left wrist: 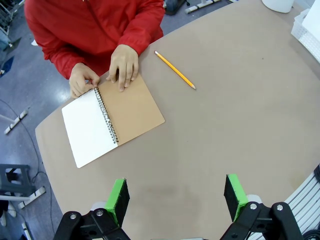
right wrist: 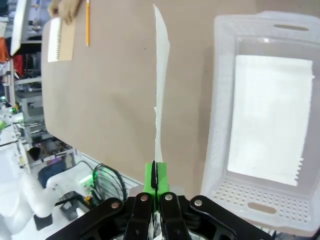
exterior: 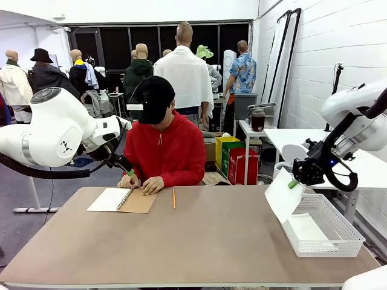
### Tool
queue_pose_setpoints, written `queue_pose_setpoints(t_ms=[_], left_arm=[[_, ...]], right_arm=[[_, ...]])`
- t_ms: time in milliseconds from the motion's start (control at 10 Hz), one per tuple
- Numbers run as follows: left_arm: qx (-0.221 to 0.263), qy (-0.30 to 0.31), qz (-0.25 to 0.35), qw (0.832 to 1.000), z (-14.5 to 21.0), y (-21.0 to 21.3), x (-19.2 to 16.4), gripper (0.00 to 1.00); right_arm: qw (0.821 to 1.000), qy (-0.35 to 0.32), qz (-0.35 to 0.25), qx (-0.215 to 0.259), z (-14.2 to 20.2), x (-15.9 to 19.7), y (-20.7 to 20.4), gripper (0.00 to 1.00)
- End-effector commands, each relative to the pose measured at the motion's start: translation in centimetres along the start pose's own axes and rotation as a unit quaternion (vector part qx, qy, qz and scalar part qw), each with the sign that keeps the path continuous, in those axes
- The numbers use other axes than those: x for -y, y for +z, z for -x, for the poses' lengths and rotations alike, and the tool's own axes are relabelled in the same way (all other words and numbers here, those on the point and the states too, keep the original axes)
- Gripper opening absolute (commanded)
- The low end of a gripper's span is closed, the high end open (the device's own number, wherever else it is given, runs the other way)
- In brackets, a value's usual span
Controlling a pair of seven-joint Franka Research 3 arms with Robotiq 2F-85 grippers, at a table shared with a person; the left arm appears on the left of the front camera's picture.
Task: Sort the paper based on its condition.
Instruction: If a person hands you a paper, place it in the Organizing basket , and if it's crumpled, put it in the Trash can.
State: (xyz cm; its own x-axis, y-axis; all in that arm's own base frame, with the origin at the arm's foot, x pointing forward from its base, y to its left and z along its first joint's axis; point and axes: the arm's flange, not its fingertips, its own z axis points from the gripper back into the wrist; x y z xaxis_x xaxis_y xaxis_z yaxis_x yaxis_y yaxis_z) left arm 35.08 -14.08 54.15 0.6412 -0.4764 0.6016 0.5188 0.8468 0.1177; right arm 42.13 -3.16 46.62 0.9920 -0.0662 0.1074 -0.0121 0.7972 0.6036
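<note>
Right gripper point(right wrist: 154, 176) was pressed together on a sheet of paper point(exterior: 283, 194), held above the tabletop point(exterior: 199, 241) just beside the basket point(exterior: 326, 244). Another sheet point(right wrist: 272, 117) lay inside. Left gripper point(left wrist: 176, 197) stood spread.

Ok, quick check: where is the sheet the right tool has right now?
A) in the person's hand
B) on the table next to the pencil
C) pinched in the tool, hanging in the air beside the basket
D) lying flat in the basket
C: the right tool is shut on the sheet, which hangs above the table beside the basket; another sheet already lies inside.
</note>
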Motion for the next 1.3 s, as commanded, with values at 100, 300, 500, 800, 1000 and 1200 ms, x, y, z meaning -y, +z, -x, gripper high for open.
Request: queue_pose_setpoints(t_ms=[100, 300, 500, 800, 1000, 1200], left_arm=[[0.002, 0.001, 0.0, 1.0, 0.0, 0.0, -0.1, 1.0], [0.002, 0.001, 0.0, 1.0, 0.0, 0.0, -0.1, 1.0], [0.002, 0.001, 0.0, 1.0, 0.0, 0.0, -0.1, 1.0], [0.002, 0.001, 0.0, 1.0, 0.0, 0.0, -0.1, 1.0], [0.002, 0.001, 0.0, 1.0, 0.0, 0.0, -0.1, 1.0], [0.002, 0.001, 0.0, 1.0, 0.0, 0.0, -0.1, 1.0]], right_arm=[[1.0, 0.008, 0.028, 0.003, -0.2, 2.7, -1.4, 0.0], [0.999, 0.001, 0.054, 0.006, -0.9, 3.9, -2.0, 0.0], [0.998, -0.004, 0.067, -0.002, -1.4, 5.1, -1.8, 0.0], [0.996, -0.022, 0.086, -0.014, -1.6, 6.8, -1.6, 0.0], [0.994, -0.033, 0.099, -0.013, -1.6, 7.6, -1.0, 0.0], [0.992, -0.043, 0.119, -0.014, -1.6, 8.4, -1.7, 0.0]])
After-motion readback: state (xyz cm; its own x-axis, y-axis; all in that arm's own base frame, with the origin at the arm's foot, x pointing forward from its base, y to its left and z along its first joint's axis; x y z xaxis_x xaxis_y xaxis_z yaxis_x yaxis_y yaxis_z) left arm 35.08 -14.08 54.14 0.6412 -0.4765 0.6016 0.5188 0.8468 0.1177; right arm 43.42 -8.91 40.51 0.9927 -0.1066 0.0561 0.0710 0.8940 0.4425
